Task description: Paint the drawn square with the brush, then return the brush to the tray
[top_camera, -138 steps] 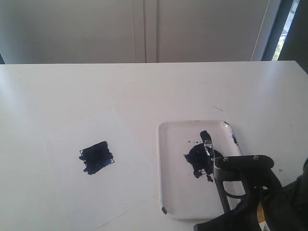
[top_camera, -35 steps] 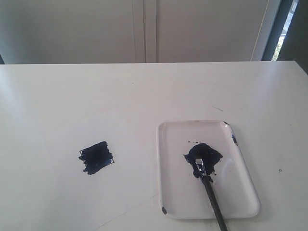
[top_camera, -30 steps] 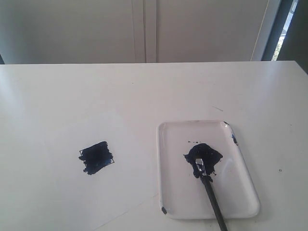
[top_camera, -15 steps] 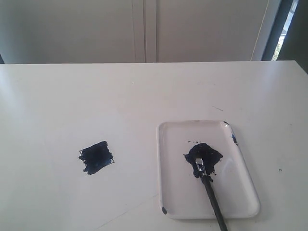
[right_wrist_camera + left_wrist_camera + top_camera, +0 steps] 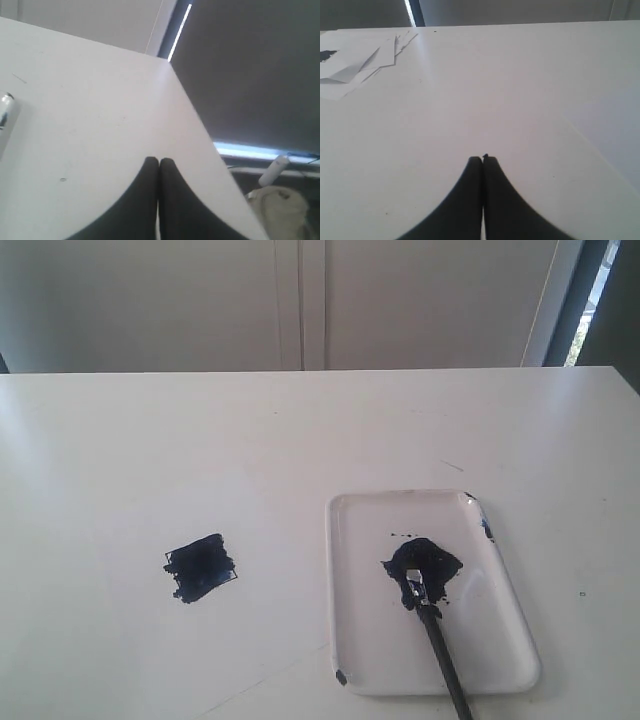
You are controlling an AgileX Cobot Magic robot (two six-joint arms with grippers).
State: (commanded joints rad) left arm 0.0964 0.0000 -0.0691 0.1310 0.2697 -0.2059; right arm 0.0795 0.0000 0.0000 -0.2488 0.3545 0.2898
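1. The drawn square (image 5: pixel 201 567), filled with blotchy dark blue, sits on the white desk (image 5: pixel 150 440), well apart from the white tray (image 5: pixel 331 580).
2. The brush (image 5: pixel 432 620) lies in the tray with its bristles on the paint blob (image 5: pixel 440 562). Its black handle overhangs the near rim.
3. The left tool (image 5: pixel 483 159) and right tool (image 5: pixel 159 160) each have their tips pressed together, holding nothing.
4. Likely risk: a passing arm could knock the overhanging handle, tipping the brush out and smearing paint.
5. Seconds earlier, the right arm stood over the tray at the brush. It is now out of the exterior view.

Brush (image 5: pixel 437 640) in the tray (image 5: pixel 365 640); drawn square (image 5: pixel 201 567) well apart to its left.
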